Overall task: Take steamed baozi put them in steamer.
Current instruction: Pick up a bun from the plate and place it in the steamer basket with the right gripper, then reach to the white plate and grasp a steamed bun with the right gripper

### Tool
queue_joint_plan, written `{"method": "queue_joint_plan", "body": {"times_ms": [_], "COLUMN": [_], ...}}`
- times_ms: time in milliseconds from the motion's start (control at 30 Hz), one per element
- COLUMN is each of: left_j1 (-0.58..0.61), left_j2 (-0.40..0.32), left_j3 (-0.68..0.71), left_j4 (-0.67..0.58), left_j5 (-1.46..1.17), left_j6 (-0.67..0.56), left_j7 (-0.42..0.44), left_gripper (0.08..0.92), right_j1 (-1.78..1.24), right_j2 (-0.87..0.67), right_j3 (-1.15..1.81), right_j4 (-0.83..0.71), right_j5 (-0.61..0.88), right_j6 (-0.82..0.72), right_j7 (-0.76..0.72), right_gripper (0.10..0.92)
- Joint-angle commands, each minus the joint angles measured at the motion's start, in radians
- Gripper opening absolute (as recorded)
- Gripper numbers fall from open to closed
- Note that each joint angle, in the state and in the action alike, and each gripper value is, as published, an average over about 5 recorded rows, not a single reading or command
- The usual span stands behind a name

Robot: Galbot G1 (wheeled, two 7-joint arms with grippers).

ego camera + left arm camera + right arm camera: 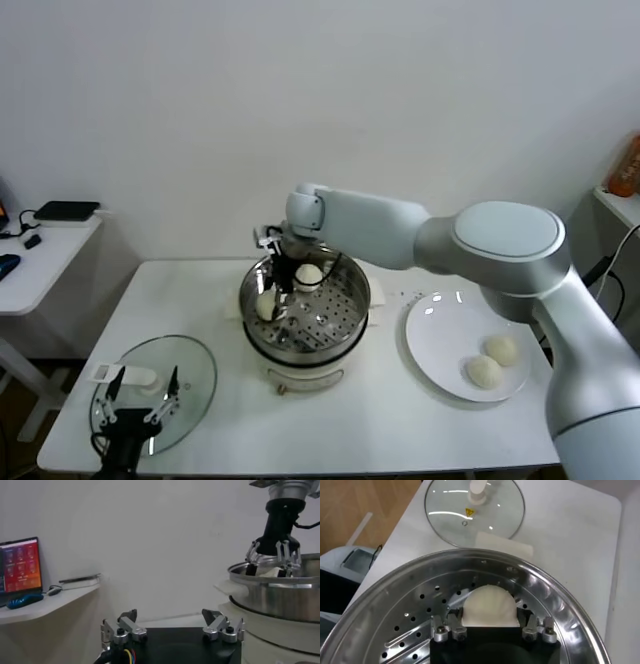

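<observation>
Seen from the head: round shiny steel steamer point(305, 310), perforated floor, seated on a white cooker base at mid-table point(400, 420); two smooth off-white baozi inside, one point(309, 276) at the far side, the other point(266, 307) against the left wall under the right gripper; right arm stretched across from the right, gripper reaching down into the basket, fingers apart around the left bun rather than clamped on it; flat white plate point(440, 350) to the right of the steamer, bearing two more buns point(501, 349) and point(485, 372) side by side near its right rim; round glass lid point(190, 375) with white knob lying flat at the table's near left corner; left gripper point(140, 392) parked low over that lid, fingers spread, holding nothing; white side desk point(45, 250) at far left with dark items.

From the left wrist: own fingers point(122, 630) standing wide apart, empty; steel steamer wall point(280, 597) at right on its white base; right gripper point(272, 560) dipping inside the rim, prongs splayed; a lit laptop screen point(20, 565) on the side desk.

From the right wrist: perforated steel floor and glossy curved rim point(560, 600); domed pale bun point(487, 607) resting on the floor between the spread fingers point(445, 630); whether these touch it, cannot tell; beyond the rim, glass lid point(475, 510) and a white pad point(502, 544) on the table.
</observation>
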Motion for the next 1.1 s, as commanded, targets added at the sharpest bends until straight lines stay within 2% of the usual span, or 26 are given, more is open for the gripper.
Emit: {"method": "queue_joint_plan", "body": {"times_ms": [33,367,767,933,1100], "left_j1": [0.001,0.003,-0.002,-0.001,0.007], "left_j2": [0.000,-0.002,-0.006,-0.005,0.001], "left_j3": [0.001,0.002,0.012,0.016,0.018], "left_j4": [0.000,-0.003,-0.009,-0.007,-0.003], "left_j5": [0.001,0.003,0.015,0.019,0.018], "left_j6": [0.001,0.001,0.006,0.006,0.002], "left_j7": [0.000,0.000,0.002,0.002,0.001], "left_gripper": [0.823,0.823,0.823,0.823,0.823], "right_j1": [-0.011,0.099,0.326,0.402,0.425], "right_j2": [0.003,-0.117,-0.471,-0.635,-0.787], "right_j3": [0.007,-0.005,-0.083,-0.137,-0.187], "right_j4": [-0.004,0.118,0.408,0.514,0.581], "right_j5": [-0.015,0.028,0.072,0.018,-0.112], "right_j6": [0.002,-0.002,0.014,0.055,0.103], "right_j7": [0.003,-0.013,-0.043,-0.074,-0.101], "right_gripper": [0.800,0.823,0.823,0.823,0.823]}}
